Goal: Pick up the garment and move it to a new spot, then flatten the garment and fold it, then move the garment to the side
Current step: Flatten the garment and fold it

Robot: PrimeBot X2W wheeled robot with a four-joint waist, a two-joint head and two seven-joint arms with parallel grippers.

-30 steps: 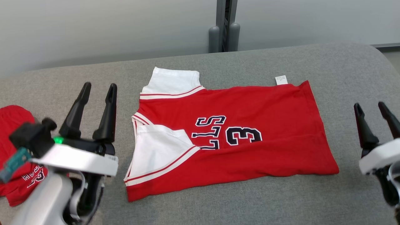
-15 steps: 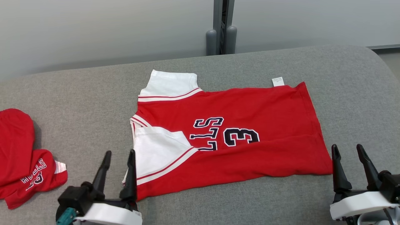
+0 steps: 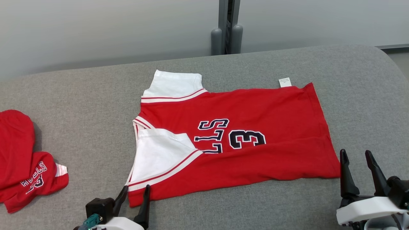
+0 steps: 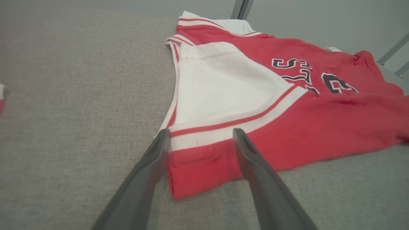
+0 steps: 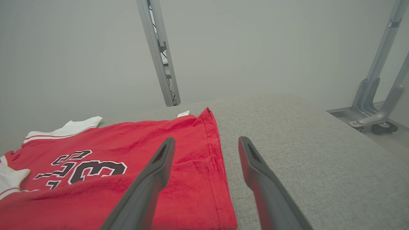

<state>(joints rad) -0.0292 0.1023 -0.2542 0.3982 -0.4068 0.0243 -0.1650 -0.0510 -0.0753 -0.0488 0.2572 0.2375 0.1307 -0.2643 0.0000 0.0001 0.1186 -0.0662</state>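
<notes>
Both the left end effector [image 3: 136, 188] and the right end effector [image 3: 355, 152] stand apart, bodies cut off below. The garment [image 3: 255, 121] lies mid-desk [image 3: 80, 89], lettering partly covered. Left end effector has pulled back to its near corner.

Left gripper [image 4: 201, 132] has jaws spread wide, straddling the near corner of the jersey [image 4: 319, 127]. The jersey is red with a white striped sleeve folded over it and dark lettering farther back, and lies flat on the gray fabric surface [image 4: 80, 95]. Can't tell if the fingers [image 4: 252, 166] touch the cloth. Gray post [image 4: 242, 8] at top. Red-white scrap [image 4: 1, 95] at left edge.
</notes>
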